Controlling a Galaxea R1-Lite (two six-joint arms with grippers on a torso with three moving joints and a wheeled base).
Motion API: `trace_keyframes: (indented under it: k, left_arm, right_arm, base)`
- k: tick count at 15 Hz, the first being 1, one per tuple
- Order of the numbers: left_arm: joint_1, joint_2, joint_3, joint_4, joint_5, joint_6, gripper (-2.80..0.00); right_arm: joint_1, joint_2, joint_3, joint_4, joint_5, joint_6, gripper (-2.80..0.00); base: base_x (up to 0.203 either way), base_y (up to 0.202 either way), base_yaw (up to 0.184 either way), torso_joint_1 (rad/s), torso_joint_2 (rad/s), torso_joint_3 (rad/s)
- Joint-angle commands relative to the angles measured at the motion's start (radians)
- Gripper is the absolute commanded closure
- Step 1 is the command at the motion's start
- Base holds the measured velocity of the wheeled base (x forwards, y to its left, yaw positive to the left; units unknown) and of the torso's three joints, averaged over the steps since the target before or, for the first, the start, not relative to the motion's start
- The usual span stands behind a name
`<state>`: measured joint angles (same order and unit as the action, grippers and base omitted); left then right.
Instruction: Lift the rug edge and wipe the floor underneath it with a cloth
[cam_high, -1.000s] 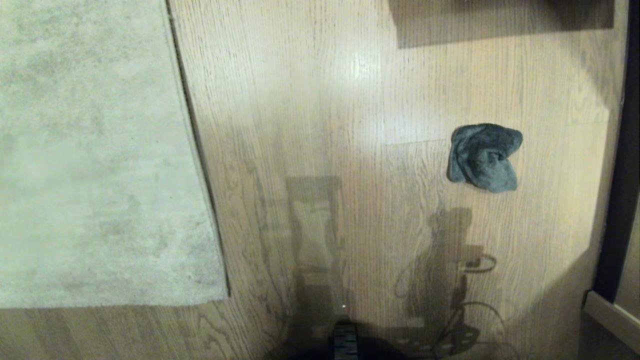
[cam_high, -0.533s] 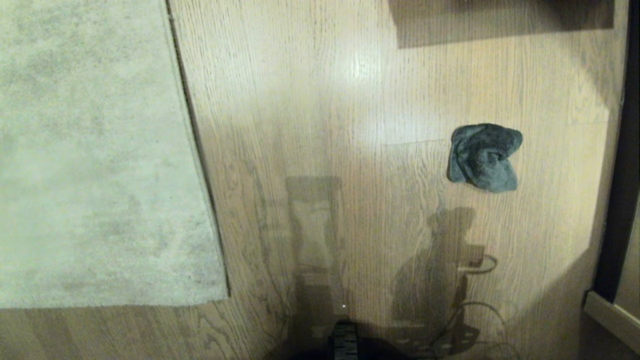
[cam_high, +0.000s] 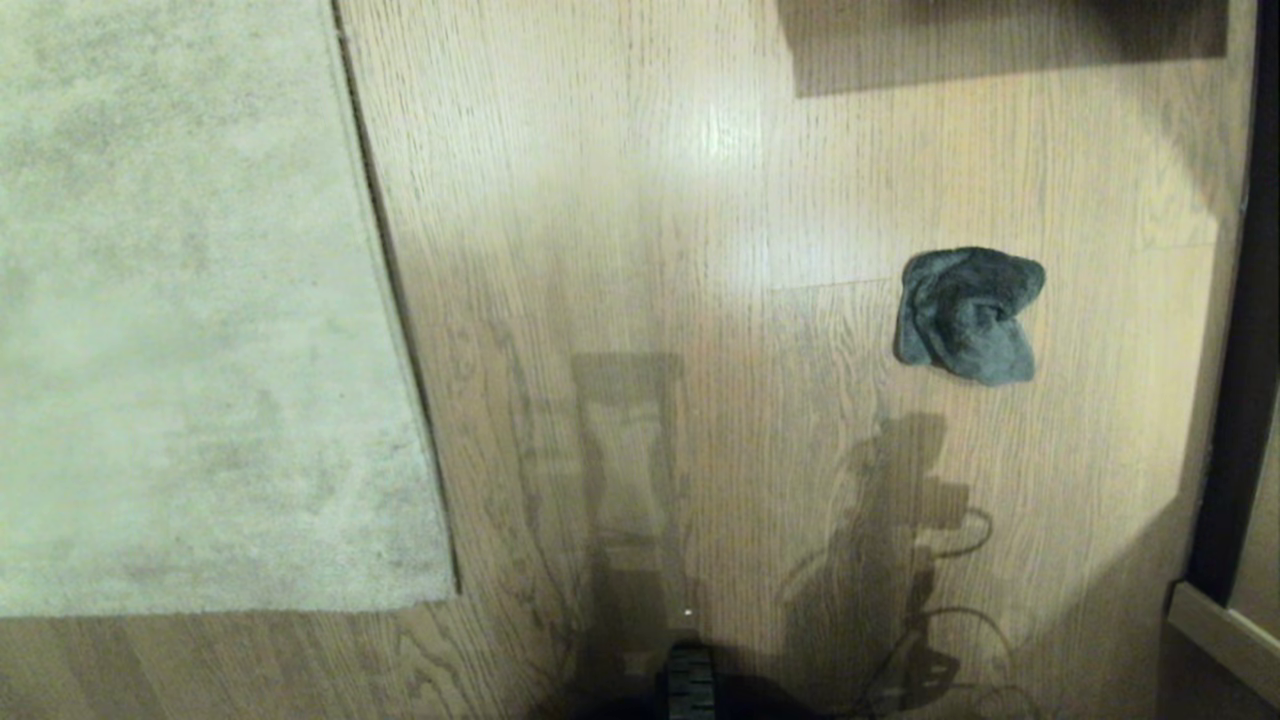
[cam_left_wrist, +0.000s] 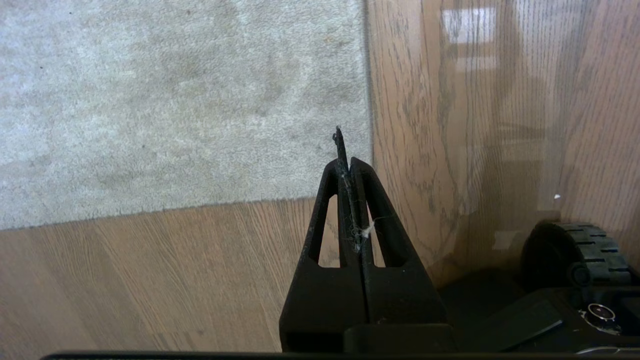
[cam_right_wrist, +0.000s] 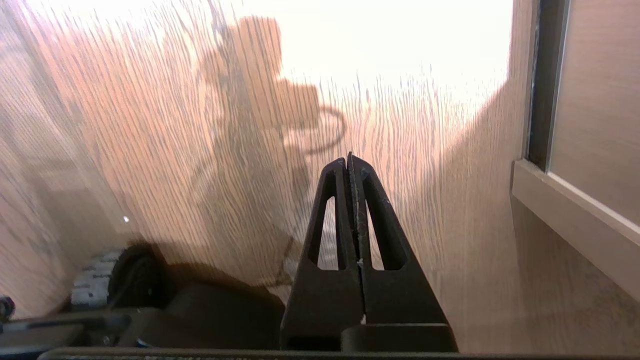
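A: What is seen nearest the robot?

B: A black ridged wheel (cam_high: 690, 680) of the base is seen at the near edge of the floor (cam_high: 620, 200), with shadows of the arms cast on the planks just beyond it. Neither arm is caught by the head view.

A: How are the jaws found?

B: The left gripper (cam_left_wrist: 348, 162) is seen in its wrist view with the jaws pressed shut on nothing but a few stray fibres. It is held above the floor, close to the near corner of the rug. The right gripper (cam_right_wrist: 351, 162) is likewise seen with jaws closed and empty, held over bare planks beside a pale baseboard (cam_right_wrist: 565, 210) and a dark strip (cam_right_wrist: 542, 75) at the right.

A: Where is the rug edge located?

B: The rug edge (cam_high: 395, 300) is laid flat on the floor at the left, running from the near corner away toward the far side. No part is seen lifted.

A: And the cloth?

B: The cloth (cam_high: 968, 315) is found farther out, crumpled on the planks toward the right side, well apart from the rug and untouched by either gripper. Beyond it, a dark rectangular shadow (cam_high: 1000, 45) is cast along the far edge.
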<state>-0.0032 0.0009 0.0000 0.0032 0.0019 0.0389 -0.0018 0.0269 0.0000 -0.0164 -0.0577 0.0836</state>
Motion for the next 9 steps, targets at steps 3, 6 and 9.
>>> trace_keyframes:
  k: [3, 6, 9]
  left_arm:
    - [0.000, 0.001, 0.000, 0.000, 0.001, -0.001, 0.00]
    - [0.000, 0.001, 0.000, 0.000, 0.000, -0.001, 0.00]
    - [0.000, 0.001, 0.000, 0.000, 0.000, -0.001, 0.00]
  right_arm:
    - [0.000, -0.025, 0.000, 0.000, -0.001, 0.002, 0.00]
    - [0.000, -0.025, 0.000, -0.002, -0.001, 0.002, 0.00]
    - [0.002, -0.025, 0.000, -0.002, -0.001, 0.002, 0.00]
  base:
    - [0.000, 0.000, 0.000, 0.000, 0.00, 0.000]
    - [0.000, 0.000, 0.000, 0.000, 0.00, 0.000]
    - [0.000, 0.000, 0.000, 0.000, 0.00, 0.000]
